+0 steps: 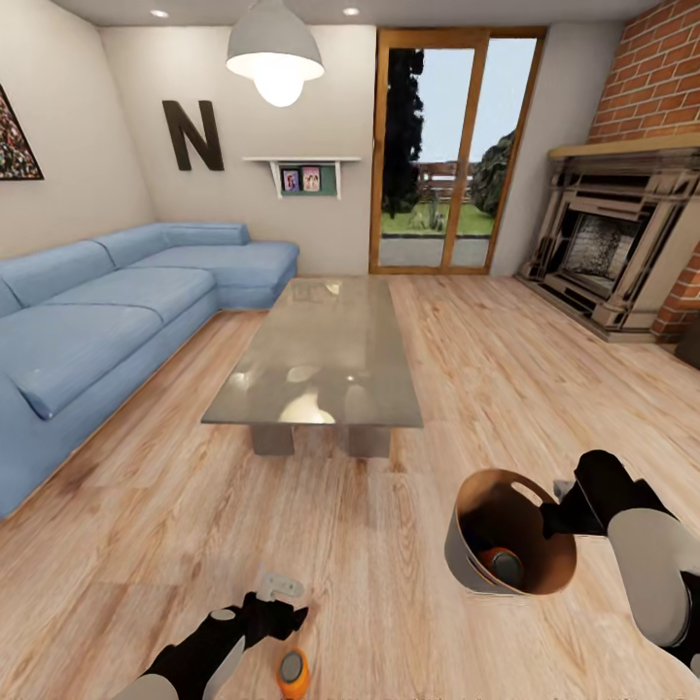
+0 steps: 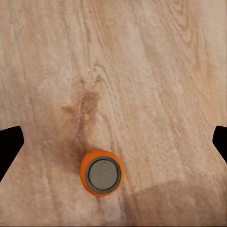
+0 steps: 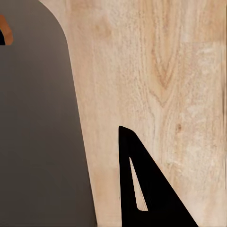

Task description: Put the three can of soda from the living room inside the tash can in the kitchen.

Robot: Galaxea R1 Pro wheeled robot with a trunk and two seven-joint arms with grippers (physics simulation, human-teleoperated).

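Orange can [image 1: 293, 672]: stands upright on the wood floor [image 1: 389, 583] at the near edge, grey top up, just beside the left gripper [image 1: 277, 598].
Left gripper: fingers spread wide, nothing held; the can sits between them but off-centre.
Advice: centre over the can, lower straight, then close.
Bin [image 1: 506, 535]: tipped, carried by the right gripper [image 1: 564, 510], pinching its rim; another can [image 1: 503, 564] inside.
Surroundings: glass table [image 1: 321, 355] farther off, sofa [image 1: 117, 311] left.

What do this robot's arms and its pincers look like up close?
Both arms mix glossy black segments with smooth, rounded pale grey shells. The left gripper has black housing and a light grey bracket-like piece at its tip. The right gripper is black. In the wrist views the fingers are flat, black and wedge-shaped, one with a narrow slot. No cables or markings are visible.
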